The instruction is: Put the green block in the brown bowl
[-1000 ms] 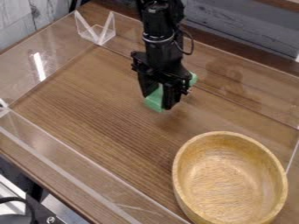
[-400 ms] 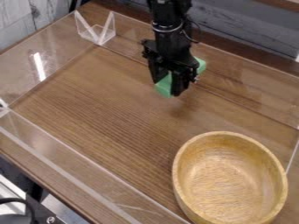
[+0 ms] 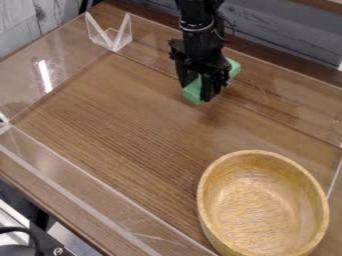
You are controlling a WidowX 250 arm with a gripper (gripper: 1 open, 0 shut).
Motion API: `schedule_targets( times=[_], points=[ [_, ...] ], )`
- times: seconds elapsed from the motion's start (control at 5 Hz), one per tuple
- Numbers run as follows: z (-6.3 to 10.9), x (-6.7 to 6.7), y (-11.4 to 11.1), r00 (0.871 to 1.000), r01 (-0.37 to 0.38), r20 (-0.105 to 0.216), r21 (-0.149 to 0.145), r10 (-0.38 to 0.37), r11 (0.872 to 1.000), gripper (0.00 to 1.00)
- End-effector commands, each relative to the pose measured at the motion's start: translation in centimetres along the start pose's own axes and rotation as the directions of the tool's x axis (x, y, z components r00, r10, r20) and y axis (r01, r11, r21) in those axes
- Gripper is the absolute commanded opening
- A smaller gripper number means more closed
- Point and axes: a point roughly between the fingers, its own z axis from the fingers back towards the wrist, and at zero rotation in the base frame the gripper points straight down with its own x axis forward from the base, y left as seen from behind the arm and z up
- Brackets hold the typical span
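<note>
A black robot gripper (image 3: 206, 87) clenches the green block (image 3: 194, 94) near the far side of a wooden table (image 3: 114, 125), its arm (image 3: 201, 20) reaching down from the top of the frame. The bright green bar slants behind and between the dark fingers, one end showing at the lower left of the grip and the other at the upper right; whether it touches the tabletop cannot be told from this angle. Compared with one second ago, gripper and block appear together farther up the picture and slightly to the right, a wider stretch of bare wood now separating them from the brown bowl (image 3: 263, 205). The large, round, light-tan bowl sits at the lower right, in the same spot as in the earlier frame, its thick rim facing up and the block well apart from it, outside. At the upper left, a clear, pointed object (image 3: 110, 32) stands near the table's far edge, also unmoved, its exact nature hard to make out. A raised wooden ledge (image 3: 274, 42) runs along the back, behind the arm, while dark equipment and a cable (image 3: 24, 232) occupy the lower left corner, beyond the table's edge, their details too dim to identify.
</note>
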Motion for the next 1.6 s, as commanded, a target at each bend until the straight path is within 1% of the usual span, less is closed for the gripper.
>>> schedule_targets(
  times=[0.0, 0.8, 1.4],
  points=[
    [1.9, 1.4, 0.8, 0.998, -0.003, 0.061, 0.023, 0.001, 1.0, 0.0],
    [2.4, 1.9, 1.9, 0.997, -0.019, 0.07, 0.031, 0.017, 0.999, 0.0],
    [2.4, 2.2, 2.4, 0.997, -0.025, 0.078, 0.032, 0.022, 0.999, 0.0]
  ],
)
